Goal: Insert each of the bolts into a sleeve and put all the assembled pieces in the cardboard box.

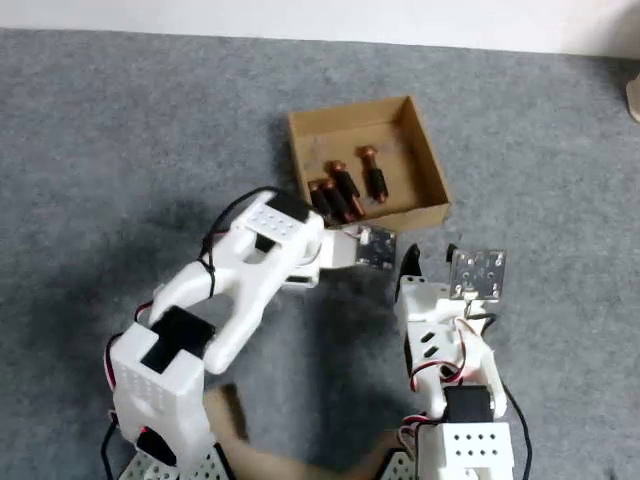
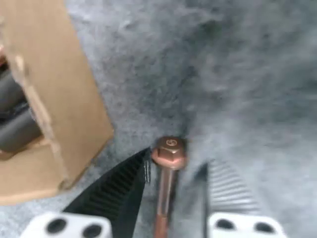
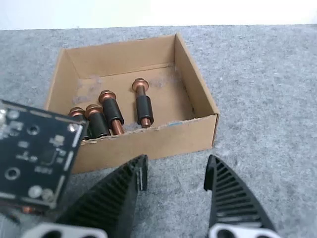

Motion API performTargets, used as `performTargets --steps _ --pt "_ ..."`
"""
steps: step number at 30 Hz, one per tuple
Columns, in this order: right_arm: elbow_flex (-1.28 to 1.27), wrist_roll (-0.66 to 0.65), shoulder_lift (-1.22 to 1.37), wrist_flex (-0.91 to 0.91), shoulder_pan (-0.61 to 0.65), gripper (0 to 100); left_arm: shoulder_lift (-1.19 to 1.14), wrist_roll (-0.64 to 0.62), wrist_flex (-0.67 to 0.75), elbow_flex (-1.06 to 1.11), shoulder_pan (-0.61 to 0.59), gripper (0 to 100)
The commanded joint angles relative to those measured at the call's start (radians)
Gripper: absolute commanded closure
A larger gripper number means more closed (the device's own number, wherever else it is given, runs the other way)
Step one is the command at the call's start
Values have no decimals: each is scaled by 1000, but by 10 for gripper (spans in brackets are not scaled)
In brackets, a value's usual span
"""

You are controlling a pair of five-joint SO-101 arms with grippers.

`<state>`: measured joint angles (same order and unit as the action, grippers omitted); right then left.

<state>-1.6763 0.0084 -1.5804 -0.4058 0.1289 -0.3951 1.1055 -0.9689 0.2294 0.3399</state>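
Black ribbed fingers of the left gripper spread around a copper hex-head bolt on fuzzy grey carpet, just beside the cardboard box, right gripper likewise spread, four sleeved bolts inside the box.

The left arm and right arm are blocky white plastic shells with black servo bodies set into them, and rows of small holes dot their bases. Thin black and red cables loop past the joints. Black, ribbed, tapering fingers sit on white mounts.
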Motion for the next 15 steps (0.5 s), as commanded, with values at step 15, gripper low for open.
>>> performTargets --steps 15 --pt "-136 5 -13 -22 -18 821 191 -190 -157 1 39 995"
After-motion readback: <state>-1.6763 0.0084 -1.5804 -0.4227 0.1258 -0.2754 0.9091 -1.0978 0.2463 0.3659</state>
